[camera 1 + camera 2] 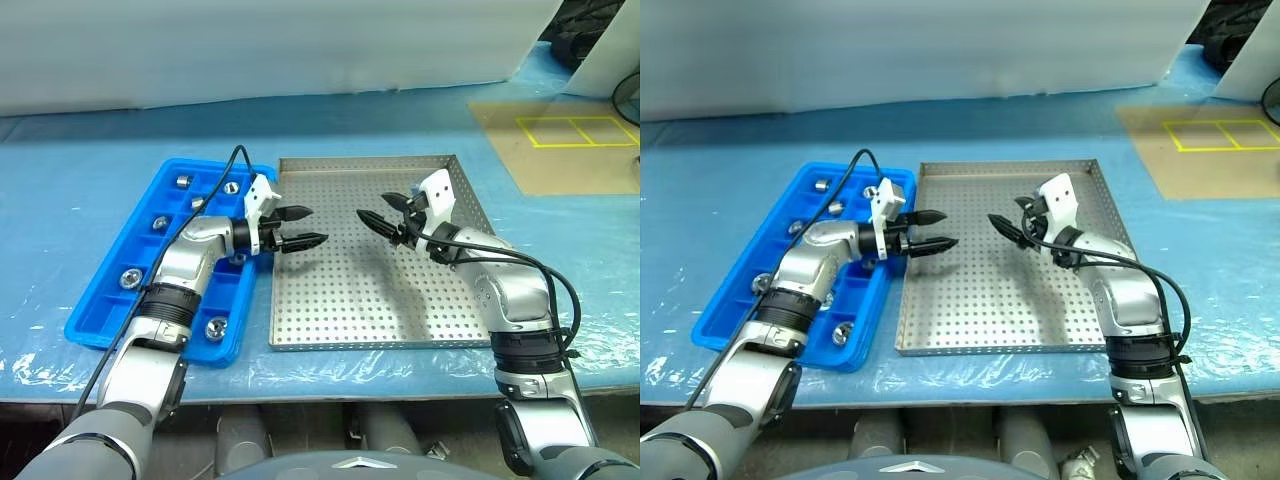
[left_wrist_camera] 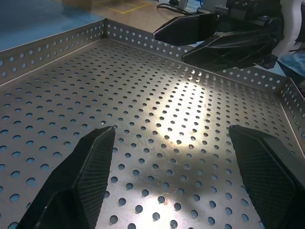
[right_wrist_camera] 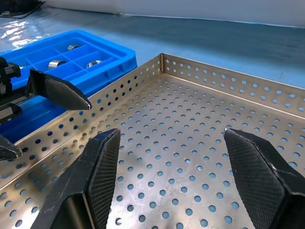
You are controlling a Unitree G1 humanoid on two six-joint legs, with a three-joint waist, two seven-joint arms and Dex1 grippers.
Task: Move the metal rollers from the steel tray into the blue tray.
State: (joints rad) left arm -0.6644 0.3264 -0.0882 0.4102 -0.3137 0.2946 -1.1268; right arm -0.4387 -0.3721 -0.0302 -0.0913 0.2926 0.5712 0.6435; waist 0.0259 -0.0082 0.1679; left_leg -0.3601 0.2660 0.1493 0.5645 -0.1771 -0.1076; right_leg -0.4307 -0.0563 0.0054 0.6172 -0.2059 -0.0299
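A long counter (image 1: 80, 180) covered in bright blue plastic sheeting carried everything. On it lay the large square grey steel tray (image 1: 350, 310) with its perforated floor and low raised rims; its floor showed bare metal and holes wherever it could be seen. Touching its left rim, and angled slightly away from it, sat the narrower bright blue rectangular plastic tray (image 1: 100, 305) divided into small square compartments. Far off to the right on the counter was a flat brown cardboard sheet (image 1: 560, 150) marked with yellow tape rectangles.

The left claw (image 1: 303, 227) hovered above the left part of the steel tray, pointing level toward the right, its two black fingers apart and holding nothing. The right claw (image 1: 382, 215) hovered above the tray's middle-right part, pointing back toward the left claw, its fingers likewise spread and empty. The two claws faced each other with a gap between their tips, and neither touched the tray floor.

The small shiny silver metal rollers (image 1: 131, 278) rested in the blue tray, each in its own compartment: several along the tray's left column, others in the right column, one of them near the front corner (image 1: 215, 328).
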